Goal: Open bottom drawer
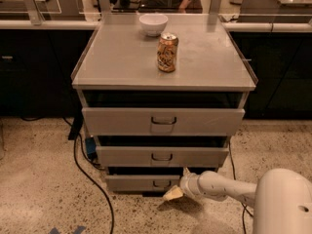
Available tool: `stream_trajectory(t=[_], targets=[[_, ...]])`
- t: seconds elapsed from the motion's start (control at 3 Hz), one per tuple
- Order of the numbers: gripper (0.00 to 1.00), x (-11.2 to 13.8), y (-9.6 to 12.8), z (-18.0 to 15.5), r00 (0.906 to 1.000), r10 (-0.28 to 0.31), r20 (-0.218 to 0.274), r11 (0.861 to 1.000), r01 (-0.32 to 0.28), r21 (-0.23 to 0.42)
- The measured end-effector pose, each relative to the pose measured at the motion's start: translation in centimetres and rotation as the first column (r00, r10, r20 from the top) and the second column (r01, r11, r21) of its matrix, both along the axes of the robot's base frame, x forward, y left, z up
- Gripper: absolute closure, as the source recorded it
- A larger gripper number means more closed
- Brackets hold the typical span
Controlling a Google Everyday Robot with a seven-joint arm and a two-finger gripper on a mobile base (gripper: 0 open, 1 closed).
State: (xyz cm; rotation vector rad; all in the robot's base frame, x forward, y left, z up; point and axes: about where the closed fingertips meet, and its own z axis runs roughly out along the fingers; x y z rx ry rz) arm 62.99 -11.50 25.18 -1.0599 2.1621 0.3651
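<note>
The bottom drawer is the lowest and narrowest of three grey drawer fronts in a grey metal cabinet, with a small dark wire handle on it. It sits slightly forward under a dark gap. My gripper is at the end of the white arm, low near the floor, just right of and below that handle. Its cream fingertips point left and down, close to the drawer front.
A drink can and a white bowl stand on the cabinet top. The top drawer and middle drawer are above. A black cable runs over the speckled floor at the left. Dark counters lie behind.
</note>
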Motion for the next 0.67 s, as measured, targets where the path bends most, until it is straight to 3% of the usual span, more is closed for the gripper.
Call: stream_trajectory(t=[0.33,0.67], targets=[[0.0,0.9,0.9,-2.7,0.9983,0.003,-0.058,1.0,-0.001,0.03],[0.0,0.5,2.0,-6.3,0.9851,0.023,-0.17,0.998,-0.013,0.06]])
